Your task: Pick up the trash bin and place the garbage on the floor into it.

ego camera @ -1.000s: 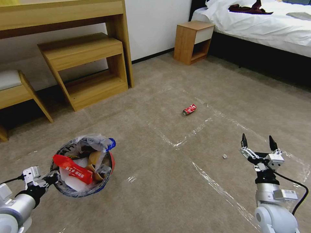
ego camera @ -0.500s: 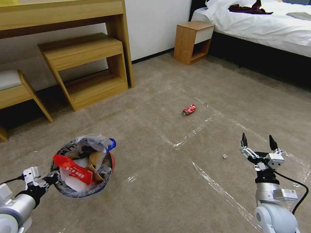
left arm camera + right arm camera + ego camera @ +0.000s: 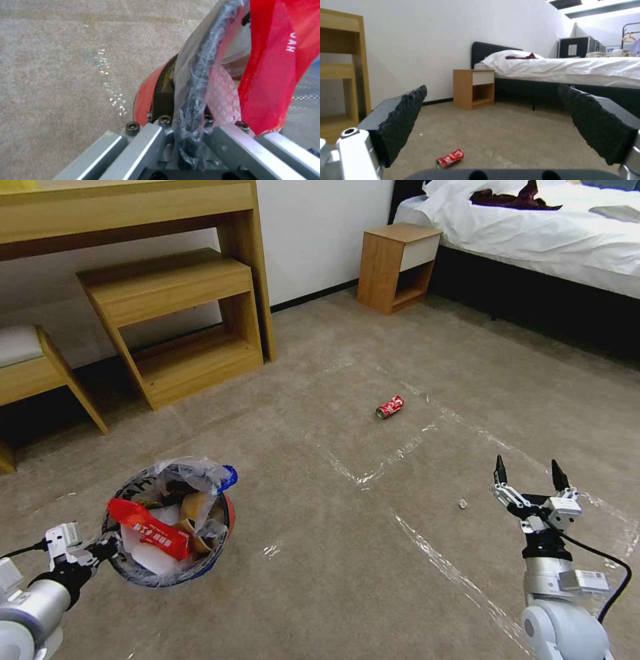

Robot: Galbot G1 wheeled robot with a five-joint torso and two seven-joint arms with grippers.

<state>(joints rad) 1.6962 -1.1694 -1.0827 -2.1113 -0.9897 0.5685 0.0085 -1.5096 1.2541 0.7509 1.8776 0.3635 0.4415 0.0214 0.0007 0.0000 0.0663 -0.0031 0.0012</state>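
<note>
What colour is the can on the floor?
Red with white markings; the can shows best in the right wrist view.

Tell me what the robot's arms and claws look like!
Both arms are silver-grey tubes with black joints. The right claw has two pointed black fingers with bumpy pads, white blocks and a black cable. The left claw has white blocks and silver bars.

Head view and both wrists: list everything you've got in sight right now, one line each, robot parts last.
Trash bin: one, black rim, clear liner, nearly full, held at lower left.
Red wrapper: one, lying on top of the bin's load.
Can: one, red, on its side on the floor, mid-room.
White scrap: one, small, on the carpet beside the right gripper.
Desk shelving: one, light wood, against the wall.
Nightstand: one, wood, beside the bed.
Bed: one, white sheets, dark base.
Left gripper: clamped on the bin's rim.
Right gripper: open, empty, raised at lower right.
</note>
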